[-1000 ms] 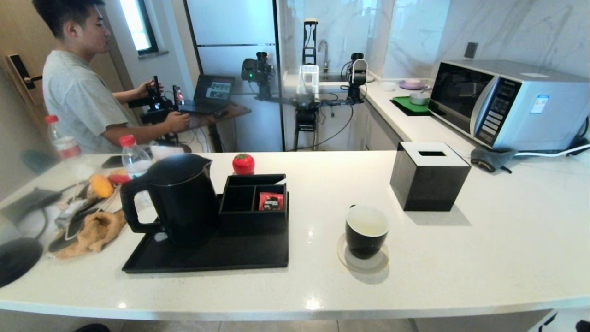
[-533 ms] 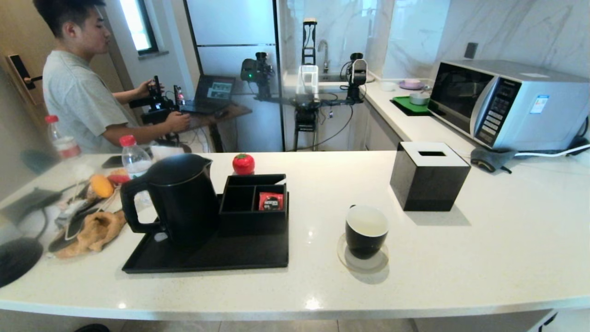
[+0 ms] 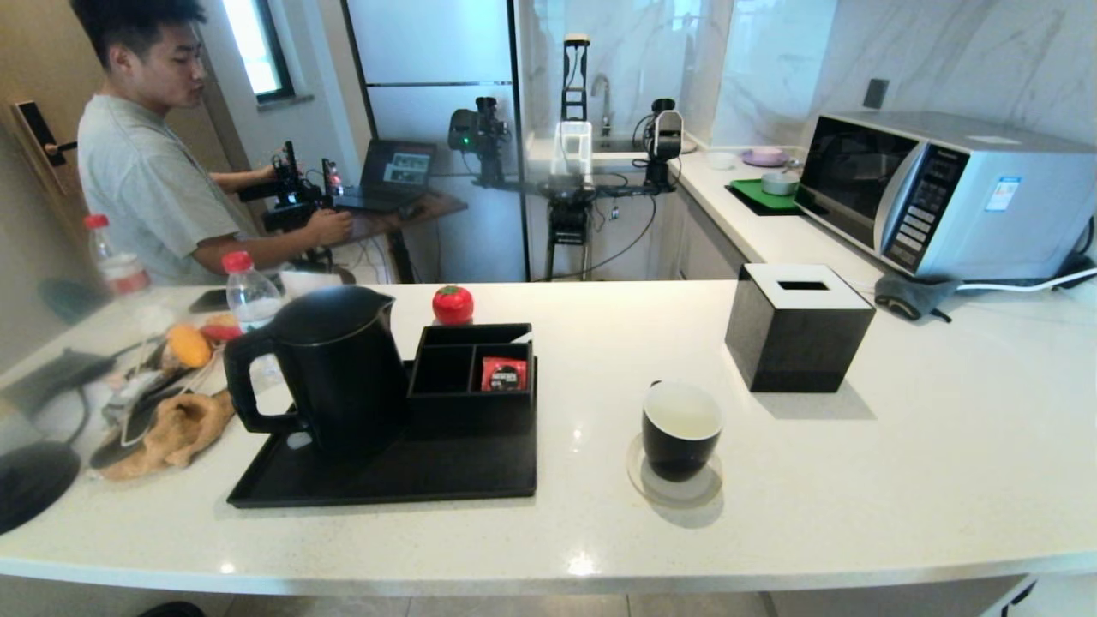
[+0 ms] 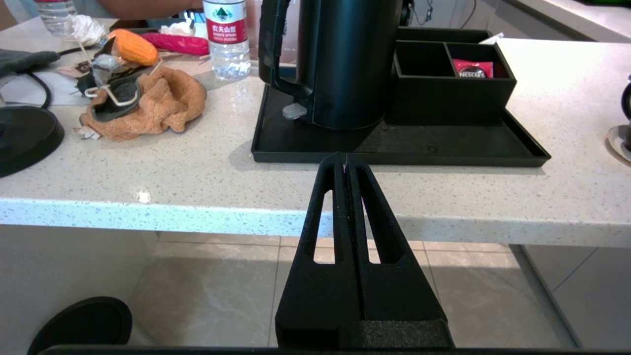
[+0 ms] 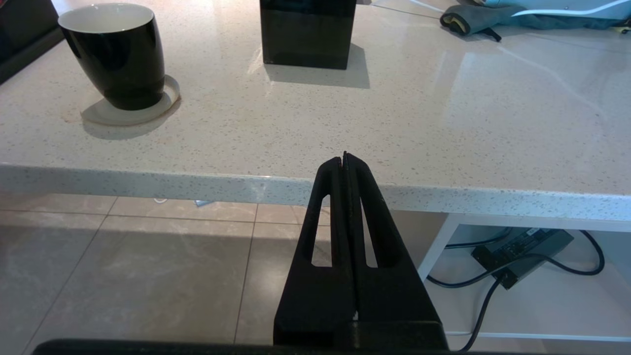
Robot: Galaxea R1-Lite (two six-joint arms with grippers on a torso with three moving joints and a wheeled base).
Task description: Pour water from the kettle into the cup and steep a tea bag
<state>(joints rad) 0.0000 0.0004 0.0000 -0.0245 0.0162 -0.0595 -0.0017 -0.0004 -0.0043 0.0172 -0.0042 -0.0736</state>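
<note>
Your kettle (image 3: 330, 368) — tall, matte black, lid shut — stands upright on the black tray (image 3: 386, 480), handle toward the left. Your cup (image 3: 681, 428) — glossy black, white inside — sits upright on a coaster (image 3: 643, 480), well apart.

Clutter and fixtures around a white kitchen counter

A black tray (image 3: 386, 480) lies left of centre on the white counter (image 3: 857, 480), carrying a black divided box (image 3: 471, 377) with a red sachet (image 3: 504, 374) in its right compartment. A red tomato-shaped object (image 3: 452, 304) sits just beyond the box. A black tissue box (image 3: 799, 326) stands to the right, a microwave (image 3: 951, 193) farther right by the wall. At the left edge lie an orange cloth (image 3: 176, 428) and a red-capped bottle (image 3: 250, 291). Beyond the counter, a man in a grey shirt (image 3: 154, 171) stands at a laptop (image 3: 394, 171).
</note>
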